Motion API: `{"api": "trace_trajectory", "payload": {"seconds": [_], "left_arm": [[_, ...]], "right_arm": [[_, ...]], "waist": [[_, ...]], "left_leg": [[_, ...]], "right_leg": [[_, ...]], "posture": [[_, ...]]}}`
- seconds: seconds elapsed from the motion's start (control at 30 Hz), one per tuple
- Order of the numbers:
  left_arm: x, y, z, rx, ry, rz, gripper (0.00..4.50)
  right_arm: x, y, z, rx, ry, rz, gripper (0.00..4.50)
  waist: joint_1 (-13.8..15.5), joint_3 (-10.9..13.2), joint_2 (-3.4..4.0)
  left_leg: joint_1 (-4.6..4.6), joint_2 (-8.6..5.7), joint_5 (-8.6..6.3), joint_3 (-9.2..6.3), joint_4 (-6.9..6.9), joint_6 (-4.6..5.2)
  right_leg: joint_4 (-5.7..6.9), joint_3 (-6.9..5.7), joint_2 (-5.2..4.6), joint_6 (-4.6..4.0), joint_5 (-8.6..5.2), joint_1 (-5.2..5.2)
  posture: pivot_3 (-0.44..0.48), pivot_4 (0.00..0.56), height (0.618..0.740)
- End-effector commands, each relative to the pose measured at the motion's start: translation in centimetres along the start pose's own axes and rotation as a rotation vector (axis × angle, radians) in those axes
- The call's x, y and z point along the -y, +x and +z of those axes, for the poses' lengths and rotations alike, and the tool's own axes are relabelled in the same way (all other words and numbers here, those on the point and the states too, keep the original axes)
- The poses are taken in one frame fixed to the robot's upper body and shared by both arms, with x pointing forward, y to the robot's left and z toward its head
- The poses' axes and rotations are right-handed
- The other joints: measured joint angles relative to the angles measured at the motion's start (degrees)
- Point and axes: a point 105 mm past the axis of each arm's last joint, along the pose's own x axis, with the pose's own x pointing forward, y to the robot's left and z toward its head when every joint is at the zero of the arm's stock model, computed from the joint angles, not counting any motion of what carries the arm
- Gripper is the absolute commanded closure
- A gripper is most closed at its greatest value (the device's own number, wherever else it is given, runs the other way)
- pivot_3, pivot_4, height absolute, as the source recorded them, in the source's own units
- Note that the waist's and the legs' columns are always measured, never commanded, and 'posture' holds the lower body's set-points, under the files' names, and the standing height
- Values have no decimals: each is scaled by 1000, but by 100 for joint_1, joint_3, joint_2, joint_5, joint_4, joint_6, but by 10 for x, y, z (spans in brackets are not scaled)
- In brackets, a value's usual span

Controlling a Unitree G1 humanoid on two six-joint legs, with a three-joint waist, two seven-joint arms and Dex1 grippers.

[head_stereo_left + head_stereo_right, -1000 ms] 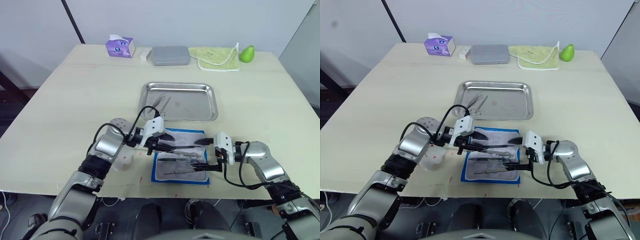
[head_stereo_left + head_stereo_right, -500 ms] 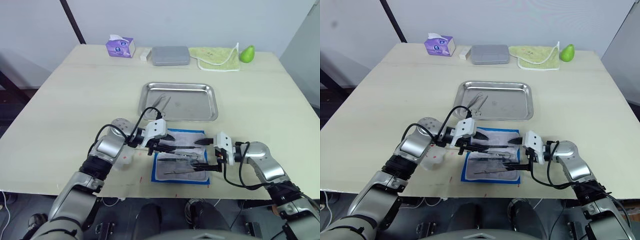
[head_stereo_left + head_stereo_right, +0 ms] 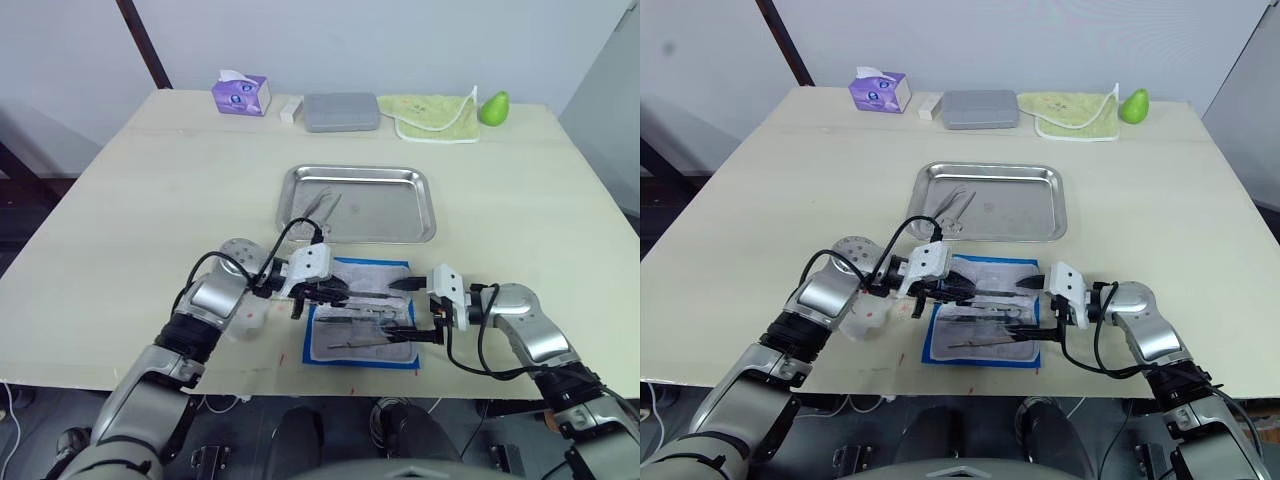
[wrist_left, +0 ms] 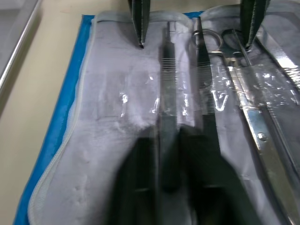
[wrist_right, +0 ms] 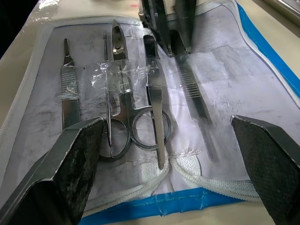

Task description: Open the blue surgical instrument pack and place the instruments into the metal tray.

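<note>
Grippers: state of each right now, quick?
Left gripper: closing on a flat grooved steel instrument handle in the open blue fabric instrument pack.
Right gripper: open wide over the pack, holding nothing.

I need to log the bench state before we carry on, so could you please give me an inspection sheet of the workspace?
Surface: pale wooden table, small red marks near its front edge.
Job's things: pack lies open by the front edge, instruments strapped inside; tray behind it holds two tools.
Clutter: tissue box, grey case, green cloth, green pear along the far edge.
Grippers: left claw closing on a flat-handled tool in the pack; right claw open over the pack.
Cables: black leads loop at both wrists.
Surroundings: white wall, dark pole behind.
</note>
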Motion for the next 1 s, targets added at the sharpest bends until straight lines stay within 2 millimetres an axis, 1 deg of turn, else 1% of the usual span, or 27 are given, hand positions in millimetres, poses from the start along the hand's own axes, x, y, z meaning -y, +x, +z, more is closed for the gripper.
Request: {"api": "trace_trajectory", "payload": {"seconds": [0.03,0.23,0.4,0.53,0.67,1.0], "left_arm": [[9,4,-17,-72,-49,-46,4462],[5,-4,-7,-78,-40,-37,4462],[0,-12,8,-81,-30,-26,4462],[-3,-22,24,-106,-16,-38,4462],[-6,-28,34,-118,-24,-44,4462],[-9,-37,42,-145,-21,-48,4462]], "right_arm": [[-18,2,-42,-146,134,41,0],[-19,7,-42,-155,131,47,0],[-18,11,-45,-175,129,52,0],[-20,13,-53,-220,144,63,0],[-22,13,-58,-253,154,66,0],[-28,15,-64,-268,167,75,0]], "waist": [[0,-1,1],[-12,0,1],[-124,2,2],[-140,5,1],[-140,7,3],[-141,7,2]], "left_leg": [[0,0,0,0,0,0],[0,0,0,-1,0,0],[-1,2,0,-7,-6,0],[-1,2,0,-12,-10,0],[1,1,0,-18,-10,0],[3,1,0,-31,-11,0]], "right_leg": [[0,0,0,0,0,0],[0,0,0,0,0,0],[0,-3,3,0,-1,-1],[0,-2,7,1,-1,-2],[0,-2,11,4,-3,-2],[0,1,12,4,-4,-2]], "posture": [[0,150,740],[0,150,740],[0,150,740],[0,150,740],[0,150,740],[0,150,740]]}}
